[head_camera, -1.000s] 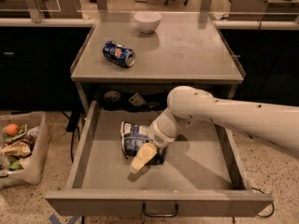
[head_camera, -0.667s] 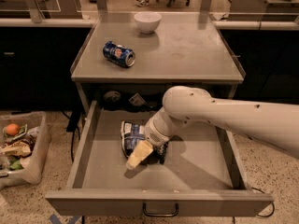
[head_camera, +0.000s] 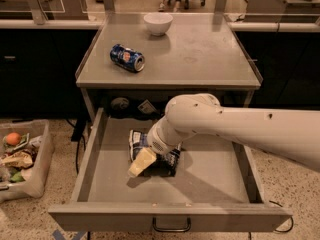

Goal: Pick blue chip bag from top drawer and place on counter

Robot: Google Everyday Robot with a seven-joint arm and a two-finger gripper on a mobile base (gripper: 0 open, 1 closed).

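The worktop (head_camera: 200,59) is not yet reached. Inside the open top drawer (head_camera: 210,179) the arm (head_camera: 240,124) has been shifted slightly left, and the gripper (head_camera: 141,164) is set on the blue chip bag (head_camera: 136,139), not lifted; it is not gripped

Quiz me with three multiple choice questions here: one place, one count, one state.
1. How many things sit on the counter? A. two B. four C. none
2. Where is the blue chip bag? A. on the counter B. in the top drawer C. on a shelf
3. How is the blue soda can placed? A. upright B. on its side C. upside down
Answers: 1 A, only a white bowl and the can are there; 2 B, it lies on the open drawer's floor with the gripper right over it; 3 B, its round end faces sideways.
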